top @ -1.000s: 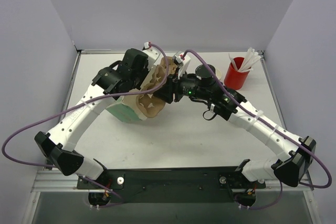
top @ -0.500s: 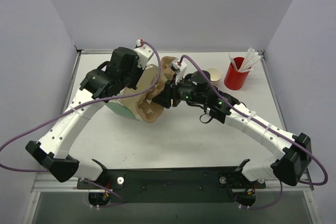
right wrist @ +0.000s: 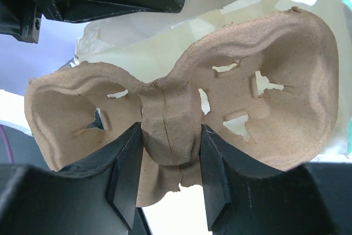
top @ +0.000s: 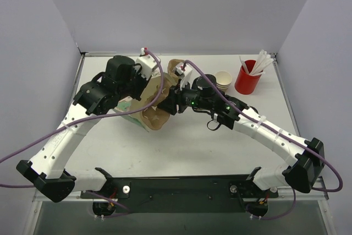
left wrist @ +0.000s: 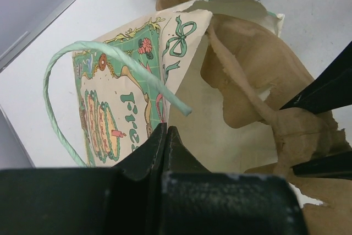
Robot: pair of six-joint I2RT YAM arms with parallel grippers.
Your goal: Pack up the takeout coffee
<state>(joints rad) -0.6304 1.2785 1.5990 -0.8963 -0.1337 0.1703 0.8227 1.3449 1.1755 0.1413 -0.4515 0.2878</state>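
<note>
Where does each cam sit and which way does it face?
Top external: above and behind the bases, looking down at the table; left arm and right arm show.
Left wrist: looks past the left fingers, shut on the paper bag rim, into the bag.
Right wrist: looks along the right fingers, clamped on the cup carrier.
Both wrist views share bag and carrier.
</note>
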